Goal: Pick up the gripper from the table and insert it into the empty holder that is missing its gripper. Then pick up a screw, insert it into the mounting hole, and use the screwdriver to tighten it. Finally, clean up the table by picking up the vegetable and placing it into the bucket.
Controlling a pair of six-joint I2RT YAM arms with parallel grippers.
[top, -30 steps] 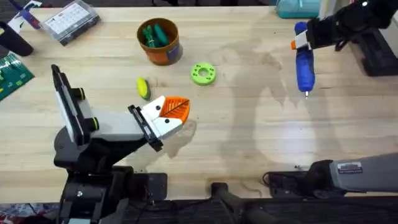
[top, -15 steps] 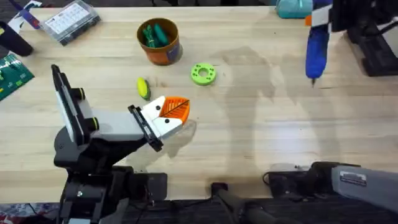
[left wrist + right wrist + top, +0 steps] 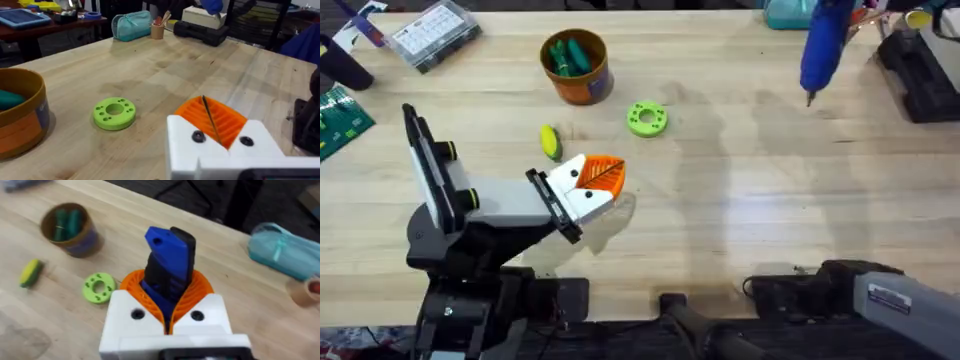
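Near the table's (image 3: pixel 720 230) front edge the left gripper (image 3: pixel 603 178) rests low, its orange pads pressed together on nothing; just beyond lie the vegetable (image 3: pixel 550 141) and a green ring (image 3: pixel 646 118), with the bucket (image 3: pixel 576 66) farther back. At the far right, the right gripper (image 3: pixel 170 312) is clamped on the screwdriver (image 3: pixel 819 45), held above the wood with its bit pointing down.
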